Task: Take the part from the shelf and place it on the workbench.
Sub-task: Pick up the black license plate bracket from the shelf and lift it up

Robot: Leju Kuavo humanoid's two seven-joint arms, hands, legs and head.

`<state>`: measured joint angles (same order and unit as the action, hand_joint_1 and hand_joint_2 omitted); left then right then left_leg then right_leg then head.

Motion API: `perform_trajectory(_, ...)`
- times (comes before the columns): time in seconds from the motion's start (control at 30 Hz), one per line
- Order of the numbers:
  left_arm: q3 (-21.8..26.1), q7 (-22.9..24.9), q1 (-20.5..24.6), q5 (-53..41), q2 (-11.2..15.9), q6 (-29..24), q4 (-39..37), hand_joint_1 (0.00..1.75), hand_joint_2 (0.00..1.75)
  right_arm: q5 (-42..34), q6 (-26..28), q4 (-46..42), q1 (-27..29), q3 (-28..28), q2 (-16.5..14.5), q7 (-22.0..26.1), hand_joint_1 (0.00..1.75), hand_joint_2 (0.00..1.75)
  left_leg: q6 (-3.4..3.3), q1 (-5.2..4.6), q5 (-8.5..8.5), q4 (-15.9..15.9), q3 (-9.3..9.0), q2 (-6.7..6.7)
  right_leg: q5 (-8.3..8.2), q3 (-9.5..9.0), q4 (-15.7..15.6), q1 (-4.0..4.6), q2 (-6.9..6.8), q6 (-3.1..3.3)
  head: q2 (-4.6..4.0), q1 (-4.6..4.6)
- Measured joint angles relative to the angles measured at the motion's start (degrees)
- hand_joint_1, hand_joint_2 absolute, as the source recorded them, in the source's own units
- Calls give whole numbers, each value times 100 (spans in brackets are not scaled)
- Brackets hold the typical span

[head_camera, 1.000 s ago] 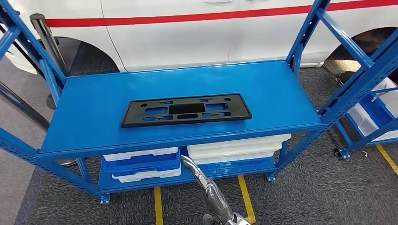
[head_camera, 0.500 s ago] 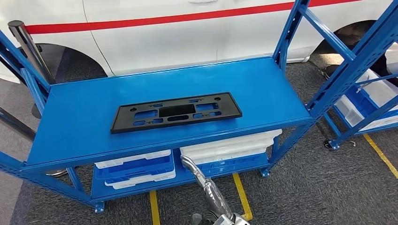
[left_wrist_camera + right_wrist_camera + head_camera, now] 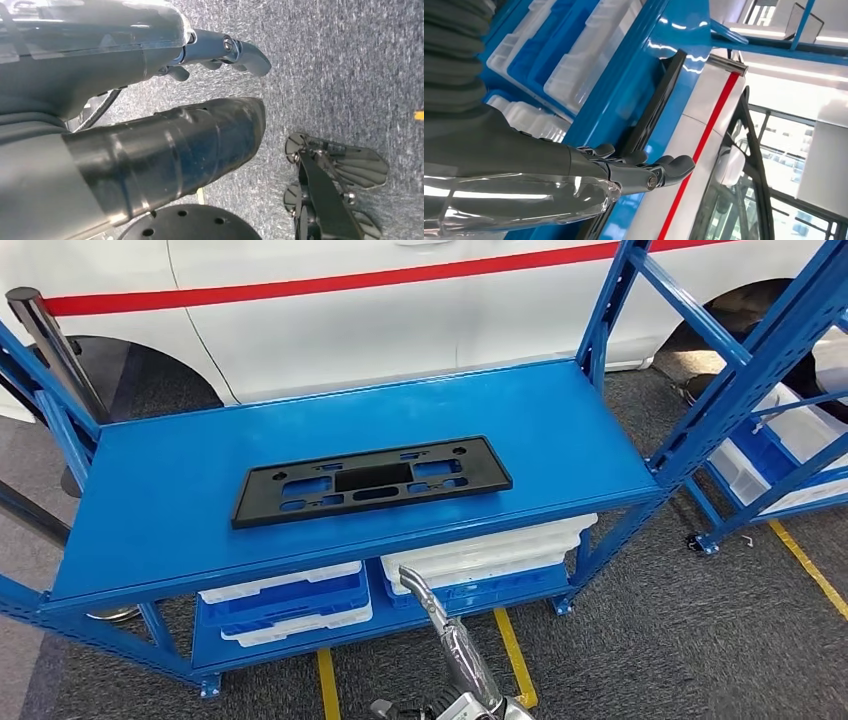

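A: So, right hand (image 3: 639,167) first — fingers stretched out and apart, nothing in it, raised in front of the shelf's (image 3: 560,430) front edge and higher than the top deck, not touching anything.

B: Left hand (image 3: 220,50)?

A: Hanging low over the grey carpet, fingers loose and apart, empty too.

B: And the part (image 3: 372,480)?

A: Flat black plate w/ cut-outs, lying lengthwise near the middle of the top deck, a bit toward the front. White and blue bins (image 3: 290,600) sit on the deck below (not our concern). White car (image 3: 400,320) w/ red stripe behind.

B: How will it handle?

A: Prob. light, stiff moulded plastic, thin, w/ some flex along its length. Smooth, so it could slide on the painted deck when pushed. I'd take it at the near long edge or at both short ends, fingers under the rim; the cut-outs give extra purchase.
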<state>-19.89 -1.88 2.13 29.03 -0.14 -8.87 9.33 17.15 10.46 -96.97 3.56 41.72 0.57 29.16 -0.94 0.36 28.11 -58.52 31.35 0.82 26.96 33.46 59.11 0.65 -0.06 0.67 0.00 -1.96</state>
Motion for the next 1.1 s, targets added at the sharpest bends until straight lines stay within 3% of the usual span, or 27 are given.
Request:
perform_trajectory(0.07,-1,0,5,0,4,0,0,0,0,13,3,-5,1,0,-1,-2,0,175,58,7,74,-72,12,-8,-36,-51,-80,-33,8,55,0,2)
perform_trajectory(0.1,-1,0,5,1,6,0,0,0,0,18,3,-9,0,1,-2,-2,0,175,84,9,190,-237,79,-20,-57,-80,-125,-54,7,86,0,4)
perform_trajectory(0.2,-2,0,-4,2,8,0,0,0,0,23,3,-10,0,2,-2,-2,0,175,144,29,684,-1244,562,-41,-64,-106,-150,-61,7,129,0,8)
perform_trajectory(0.23,-2,0,-5,2,8,0,0,0,0,23,3,-10,2,2,-2,-2,0,175,161,34,733,-1485,689,-41,-58,-108,-146,-60,12,133,0,9)
perform_trajectory(0.27,-3,0,-6,2,9,0,0,0,0,23,3,-10,2,2,-2,-2,0,175,175,39,675,-1537,729,-40,-50,-112,-138,-62,22,131,0,8)
perform_trajectory(0.3,-3,0,-9,2,10,0,0,0,0,23,3,-10,2,2,-2,-2,0,175,184,44,504,-1348,653,-39,-37,-119,-122,-68,36,122,0,9)
perform_trajectory(0.37,-4,0,-14,2,16,0,0,0,0,23,3,-10,2,2,-2,-2,0,175,187,53,109,-585,309,-48,10,-120,-61,-73,65,78,0,9)
perform_trajectory(0.43,-4,0,-14,2,20,0,0,0,0,26,6,-11,-1,2,-1,-4,0,175,134,47,-49,-102,97,-72,52,-93,9,-56,83,20,0,3)
perform_trajectory(0.53,-5,0,-9,7,20,0,0,0,0,175,153,-12,-8,-1,2,-52,0,175,18,29,-57,-53,95,-78,63,-67,36,-53,87,-53,0,-1)
perform_trajectory(0.6,-6,4,-8,14,20,4,0,0,0,613,512,-12,-32,-10,17,-177,0,175,-56,40,-81,-28,90,-58,213,14,231,-73,74,-114,0,-1)
perform_trajectory(0.7,-7,24,-11,17,24,9,0,0,0,1402,1103,-6,-71,-20,65,-367,0,175,-108,41,-89,-19,101,-35,731,486,1242,-101,47,-184,0,-1)
perform_trajectory(0.73,-7,31,-11,17,25,9,0,0,0,1521,1184,1,-73,-21,79,-398,0,175,-110,38,-88,-20,102,-31,821,635,1546,-105,43,-194,0,-1)
perform_trajectory(0.77,-7,37,-12,17,26,9,0,0,0,1580,1221,9,-73,-21,90,-416,0,175,-109,36,-87,-20,99,-29,802,699,1666,-106,40,-194,0,0)
perform_trajectory(0.8,-7,41,-12,17,27,9,0,0,0,1599,1233,16,-71,-21,98,-427,0,175,-107,36,-86,-20,92,-30,671,648,1546,-105,39,-184,0,-1)
perform_trajectory(0.9,-8,47,-8,17,23,14,0,0,0,1622,1239,20,-71,-21,108,-431,0,175,-75,28,-69,-25,68,-36,134,113,403,-81,25,-107,0,0)
perform_trajectory(0.97,-9,49,-8,17,19,15,0,0,0,1635,1240,21,-70,-20,109,-432,0,175,-27,18,-62,-23,73,-35,49,-41,32,-44,24,-64,0,1)
perform_trajectory(1.07,-9,50,-6,17,21,15,0,0,0,1644,1240,20,-67,-20,109,-433,0,175,63,15,-30,-33,75,-35,14,-65,-39,-46,42,12,0,1)
perform_trajectory(1.1,-9,50,-5,17,23,15,0,0,0,1648,1240,19,-67,-20,108,-433,0,175,87,13,65,-153,122,-41,-4,-85,-74,-60,38,51,0,3)
